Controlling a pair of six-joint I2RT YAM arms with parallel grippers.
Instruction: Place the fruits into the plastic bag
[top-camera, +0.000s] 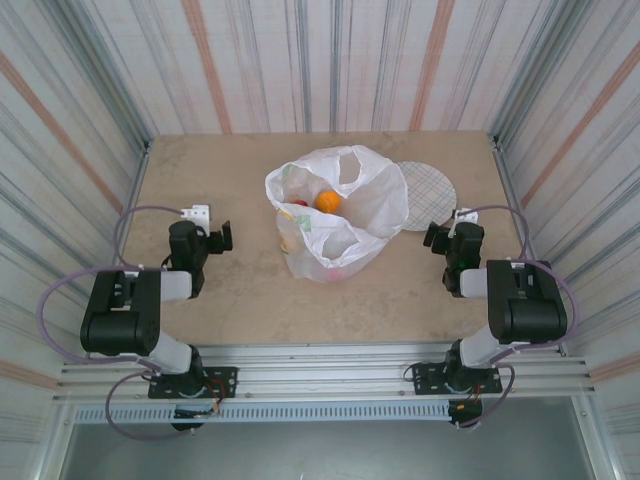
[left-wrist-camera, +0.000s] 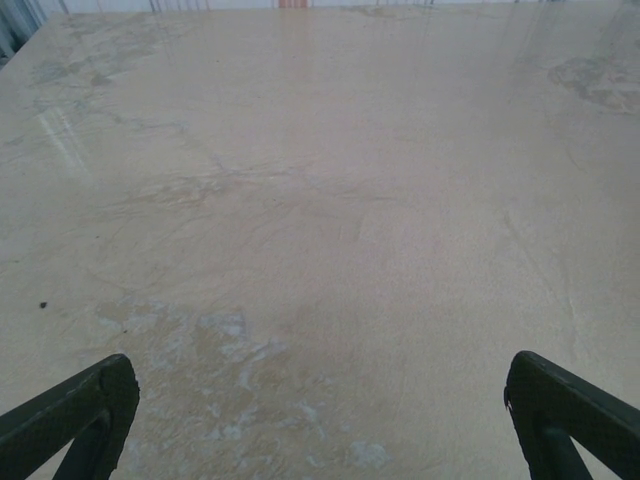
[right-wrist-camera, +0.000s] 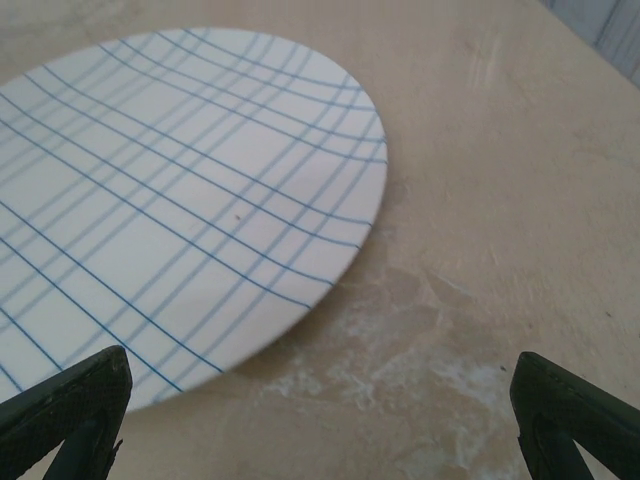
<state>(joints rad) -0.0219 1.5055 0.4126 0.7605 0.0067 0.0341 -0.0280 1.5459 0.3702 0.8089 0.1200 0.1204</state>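
Two grippers, both spread wide, holding nothing. Left gripper (top-camera: 222, 237) low over the bare table (top-camera: 240, 290), well left of the plastic bag (top-camera: 325, 215). In its wrist view (left-wrist-camera: 320, 400), mottled beige tabletop between the dark fingertips (left-wrist-camera: 80, 410). Right gripper (top-camera: 432, 237) near the bag's right side, just beside the near rim of the plate (top-camera: 432, 190). From its wrist (right-wrist-camera: 320, 400), aimed across the plate (right-wrist-camera: 180, 200), white with blue grid lines.

Bag slumped at mid-table, mouth open upward. Inside, an orange fruit (top-camera: 328, 201) plain through the mouth, a red fruit (top-camera: 301, 204) partly showing to its left. Other shapes under the film too blurred to count. Plate's left part hidden behind the bag; touching or apart, cannot tell.

In the way: the bag's crinkled bulk between the two arms, and the plate ahead of the right claw. Open tabletop on the left, in front of the bag toward the bases, and along the far edge. Striped walls (top-camera: 80, 120) close on three sides, metal rail (top-camera: 320, 360) along the near edge. Cable loops (top-camera: 130, 215) curving off both arms toward the side walls.
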